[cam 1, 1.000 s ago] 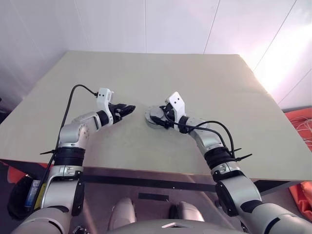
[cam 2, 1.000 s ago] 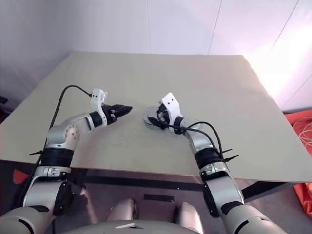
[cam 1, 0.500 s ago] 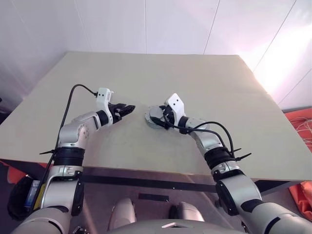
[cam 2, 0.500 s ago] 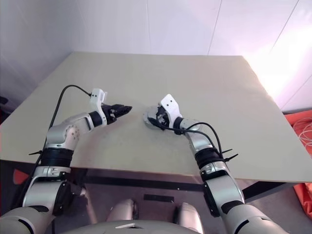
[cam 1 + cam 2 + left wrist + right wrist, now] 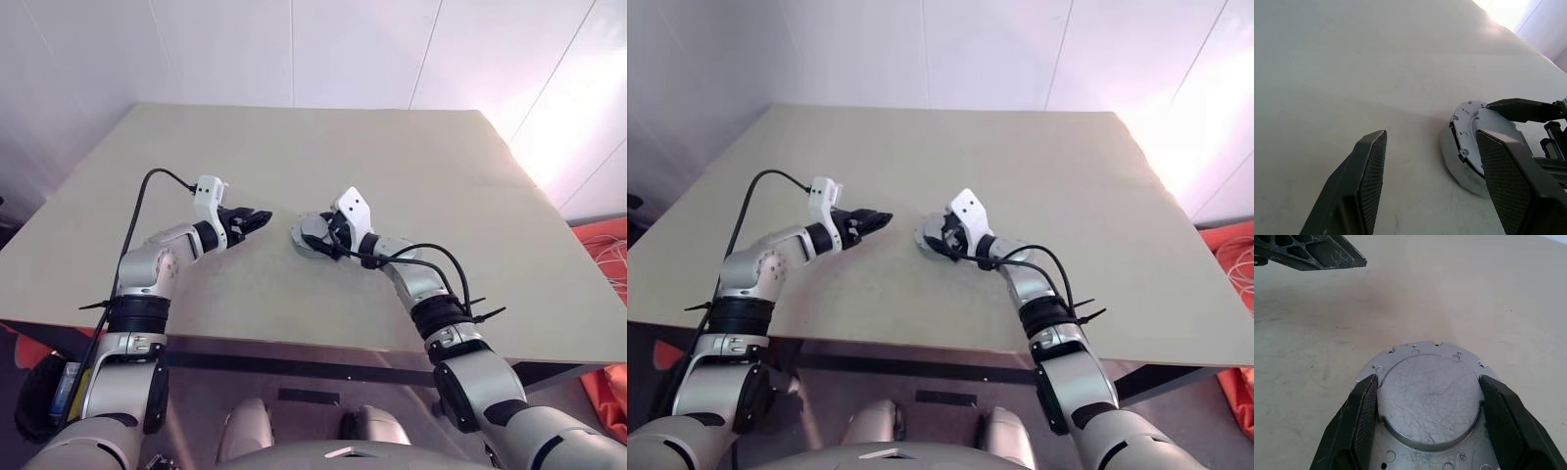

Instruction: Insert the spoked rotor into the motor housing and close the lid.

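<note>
The silvery lid (image 5: 1427, 396), a round plate with small holes around its rim and a raised centre, lies on a pale round body, the motor housing (image 5: 1464, 171), near the middle of the table. My right gripper (image 5: 318, 235) reaches in from the right, and its two black fingers (image 5: 1364, 421) press against the sides of the lid's raised centre. My left gripper (image 5: 257, 217) hovers a short way to the left of the housing, open, with nothing between its fingers (image 5: 1369, 166). The spoked rotor is hidden.
The beige table (image 5: 392, 157) stretches bare beyond and around the housing. Its front edge runs just below my forearms. An orange object (image 5: 602, 245) lies on the floor past the table's right edge.
</note>
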`<action>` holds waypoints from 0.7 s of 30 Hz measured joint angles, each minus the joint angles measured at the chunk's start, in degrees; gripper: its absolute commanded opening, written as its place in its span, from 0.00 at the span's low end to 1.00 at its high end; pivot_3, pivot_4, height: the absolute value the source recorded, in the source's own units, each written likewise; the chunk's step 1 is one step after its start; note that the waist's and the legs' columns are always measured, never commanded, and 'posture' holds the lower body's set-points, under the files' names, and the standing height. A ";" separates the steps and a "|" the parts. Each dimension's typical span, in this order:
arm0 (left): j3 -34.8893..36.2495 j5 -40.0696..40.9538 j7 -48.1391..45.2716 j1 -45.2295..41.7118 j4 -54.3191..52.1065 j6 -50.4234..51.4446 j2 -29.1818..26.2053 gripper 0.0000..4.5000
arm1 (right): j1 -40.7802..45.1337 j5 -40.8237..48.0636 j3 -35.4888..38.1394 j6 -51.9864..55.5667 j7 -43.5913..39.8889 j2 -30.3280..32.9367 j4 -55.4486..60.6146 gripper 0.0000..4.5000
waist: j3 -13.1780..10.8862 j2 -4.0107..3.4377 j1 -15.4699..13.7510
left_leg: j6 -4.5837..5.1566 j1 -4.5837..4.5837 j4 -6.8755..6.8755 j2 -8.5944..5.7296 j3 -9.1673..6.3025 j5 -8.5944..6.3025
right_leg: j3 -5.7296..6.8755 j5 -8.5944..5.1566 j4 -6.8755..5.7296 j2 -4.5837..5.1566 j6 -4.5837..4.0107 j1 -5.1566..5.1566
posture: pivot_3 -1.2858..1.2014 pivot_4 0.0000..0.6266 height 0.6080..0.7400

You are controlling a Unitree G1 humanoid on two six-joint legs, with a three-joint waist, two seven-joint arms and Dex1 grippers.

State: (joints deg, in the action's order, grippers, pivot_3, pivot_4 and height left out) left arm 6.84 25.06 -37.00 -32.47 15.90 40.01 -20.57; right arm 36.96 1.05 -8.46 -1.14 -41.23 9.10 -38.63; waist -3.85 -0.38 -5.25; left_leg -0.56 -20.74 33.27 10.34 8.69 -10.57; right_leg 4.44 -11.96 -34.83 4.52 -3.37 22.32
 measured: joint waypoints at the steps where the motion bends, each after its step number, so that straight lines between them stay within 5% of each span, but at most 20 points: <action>1: 0.00 0.00 0.00 0.00 -0.01 0.01 0.00 0.68 | 0.02 0.17 0.07 0.28 -0.08 -0.02 0.00 0.71 | 0.00 0.00 0.00 | 0.00 0.00 0.00 0.00 0.00 0.00 | 0.00 0.00 0.00 0.00 0.00 0.00 | 0.52 0.00 1.00; 21: 0.00 0.04 0.01 0.26 -0.18 0.50 0.00 0.68 | -0.18 0.70 0.56 1.32 -2.45 0.85 1.02 0.71 | 0.00 0.00 -0.09 | 0.05 -0.08 -0.04 -0.01 0.01 -0.04 | 0.00 -0.01 0.09 0.00 -0.01 0.02 | 0.52 0.00 1.00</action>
State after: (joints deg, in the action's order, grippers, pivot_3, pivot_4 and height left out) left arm 6.84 25.10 -36.98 -32.21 15.71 40.51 -20.56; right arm 36.78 1.75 -7.90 0.18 -43.68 9.95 -37.61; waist -3.85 -0.38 -5.33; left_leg -0.51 -20.82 33.23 10.34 8.69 -10.61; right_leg 4.45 -11.97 -34.74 4.52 -3.38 22.33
